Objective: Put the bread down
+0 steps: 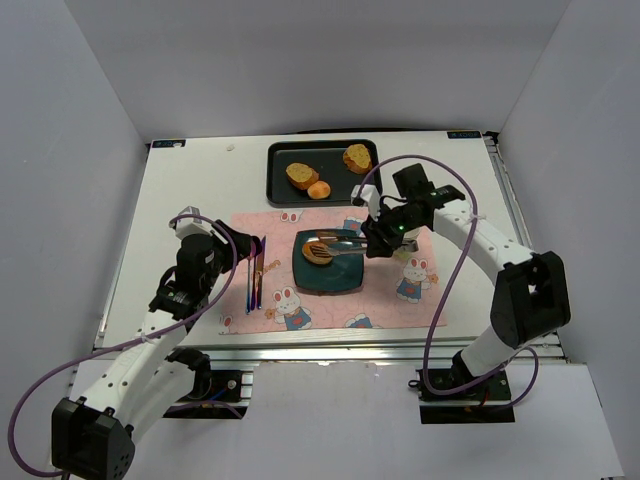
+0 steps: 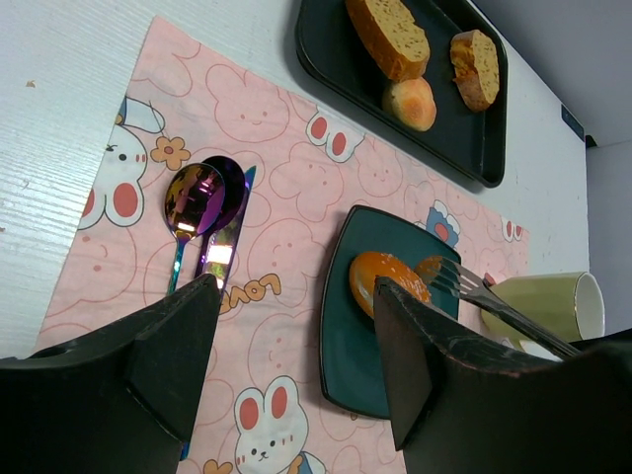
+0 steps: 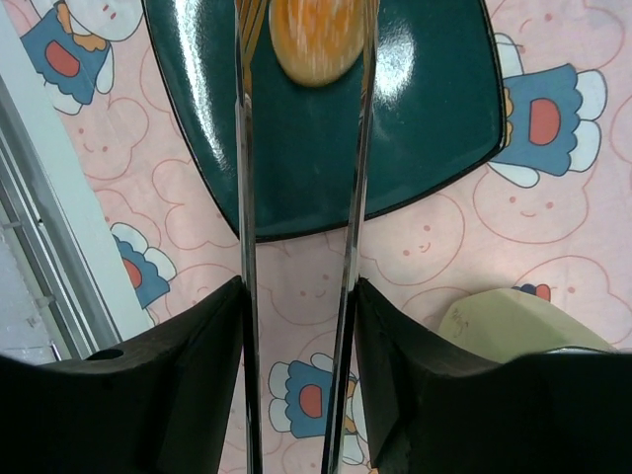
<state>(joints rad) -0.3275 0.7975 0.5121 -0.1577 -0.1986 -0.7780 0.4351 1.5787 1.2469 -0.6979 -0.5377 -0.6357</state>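
Bread, two pieces, small round golden-orange buns. First bun: lying on the dark teal plate, toward its far-left part in the overhead view, between the two tips of the tongs. Second bun: on the black tray at the back of the table, beside two larger toasted pieces, well apart from the plate.

Handling, as I judge it: light, soft, easily dented. The crust looks glossy, so it is likely to roll or slip against smooth metal. Best taken across the widest part, one tong tip on either side, with gentle pressure only; too much would crush it.

Right claw: partly closed, pads pressed on the outer faces of the two tong arms, so pinching the tongs and nothing else. The tong arms stand apart with the first bun between them. Whether the tips press the bun or merely flank it, I cannot tell.

Left claw: spread wide, holding nothing, touching nothing, hanging above the pink rabbit placemat, near two spoons.

Other: pale green cup on the placemat, to the plate's right.
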